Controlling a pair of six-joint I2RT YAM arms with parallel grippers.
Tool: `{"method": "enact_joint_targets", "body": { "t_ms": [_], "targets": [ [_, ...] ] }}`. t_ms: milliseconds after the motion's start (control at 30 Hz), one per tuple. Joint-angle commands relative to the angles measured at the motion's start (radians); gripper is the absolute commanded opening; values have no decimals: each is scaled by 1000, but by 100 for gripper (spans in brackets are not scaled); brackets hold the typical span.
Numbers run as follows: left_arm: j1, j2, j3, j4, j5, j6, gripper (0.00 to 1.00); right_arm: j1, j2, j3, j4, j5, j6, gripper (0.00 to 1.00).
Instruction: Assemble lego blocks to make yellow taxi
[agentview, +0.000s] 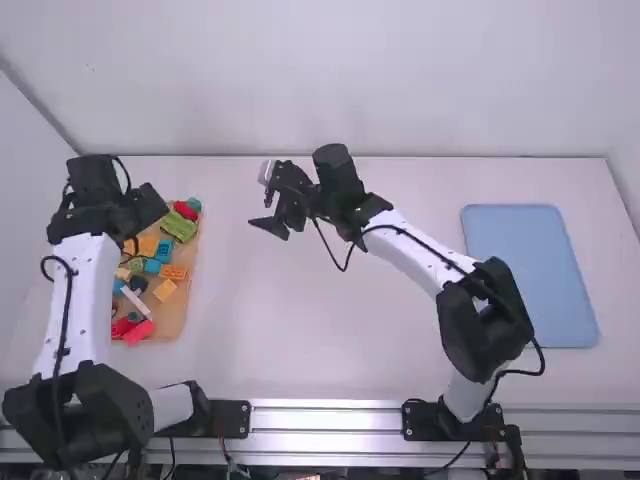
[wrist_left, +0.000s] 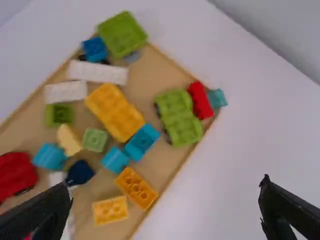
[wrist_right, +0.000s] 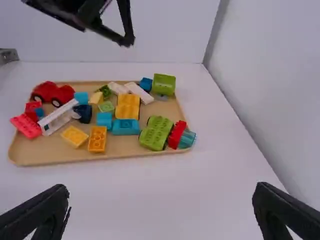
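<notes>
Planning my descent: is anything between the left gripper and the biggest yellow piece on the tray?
Nothing visible is between the left gripper and the biggest yellow piece, whose top is uncovered. A blue block lies right by one end.

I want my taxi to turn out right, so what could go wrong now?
The teal block sits right at the tray's edge, so a bump might push it off. The big yellow block is crowded by others, so the open left gripper could knock its neighbors while grabbing it. And some small blocks are yellow too, like the one near the tray's front in the right wrist view, so the robot might mix them up.
</notes>
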Motion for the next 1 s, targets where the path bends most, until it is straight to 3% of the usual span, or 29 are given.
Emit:
{"method": "enact_joint_targets", "body": {
  "t_ms": [0,233,500,767,967],
  "targets": [
    [42,-5,52,-32,-67,-43,99,-6,-33,-2,2,-5,-9,98],
    [200,-5,77,-133,-49,-39,99,-4,-33,-2,8,-6,-10,98],
    [391,-4,78,-174,195,-45,99,2,-33,-1,37,-6,-8,98],
    [376,3,64,-72,432,-80,99,2,-33,-1,34,-5,-9,98],
    [270,70,64,-18,298,-186,99,2,-33,-2,38,-5,-10,98]
  ]
}}
